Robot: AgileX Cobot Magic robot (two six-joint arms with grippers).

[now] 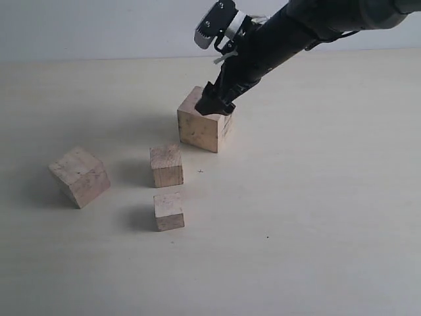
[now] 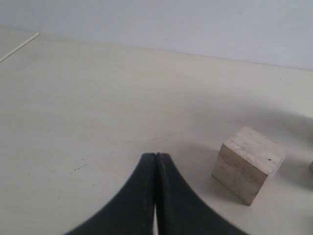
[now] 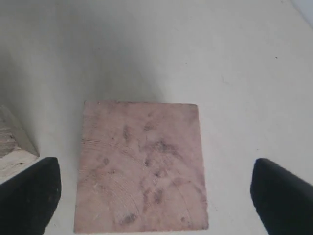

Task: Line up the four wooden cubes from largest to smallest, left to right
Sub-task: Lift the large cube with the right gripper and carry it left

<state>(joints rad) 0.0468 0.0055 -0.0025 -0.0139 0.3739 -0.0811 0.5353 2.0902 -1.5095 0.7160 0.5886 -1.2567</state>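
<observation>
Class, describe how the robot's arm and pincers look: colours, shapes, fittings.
The right arm is matte black, thick and tube-like, with a grey-and-black box and a white band at the wrist. The right pincer is black. The left pincer has two black curved fingers narrowing to slim tips. No markings show.

Big pale beige raw-wood cube [image 1: 197, 131], dark-speckled: flat on base, farthest back, landmark. Mid-size pale wood cube [image 1: 166, 166]: just in front of it, slightly left, not touching. Small pale wood cube [image 1: 169, 210]: farther in front than mid-size one, in same line, gap between. Second big pale wood cube [image 1: 80, 176]: well left and in front of landmark, turned corner-on.
</observation>
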